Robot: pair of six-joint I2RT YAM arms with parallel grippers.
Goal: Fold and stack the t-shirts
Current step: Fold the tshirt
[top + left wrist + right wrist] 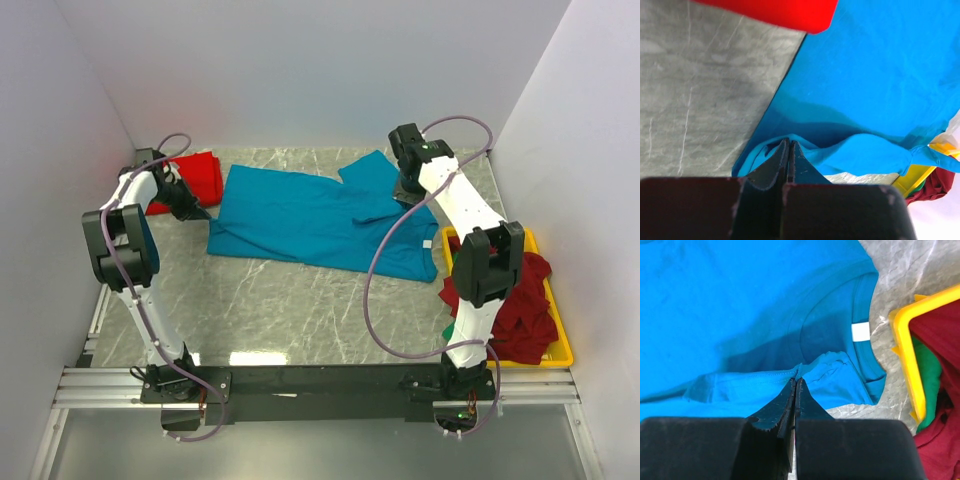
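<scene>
The teal-blue t-shirt (pixel 300 222) is being folded on the tabletop (pixel 290 310). Its bunched left edge is pinched in the left pincer (pixel 788 149), and a fold beside the collar is pinched in the right pincer (pixel 796 386).

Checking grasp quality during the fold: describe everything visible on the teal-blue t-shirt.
The teal-blue t-shirt lies partly folded, its near side being brought over, across the grey marbled table, collar toward the yellow tray. It is a soft, cotton-looking knit with short sleeves, a ribbed neckline with a white label inside, stitched hems and mild wrinkles. The left gripper is shut on bunched fabric at its left edge; the right gripper is shut on a stitched edge near the collar. A red t-shirt sits beside its far-left corner.
</scene>
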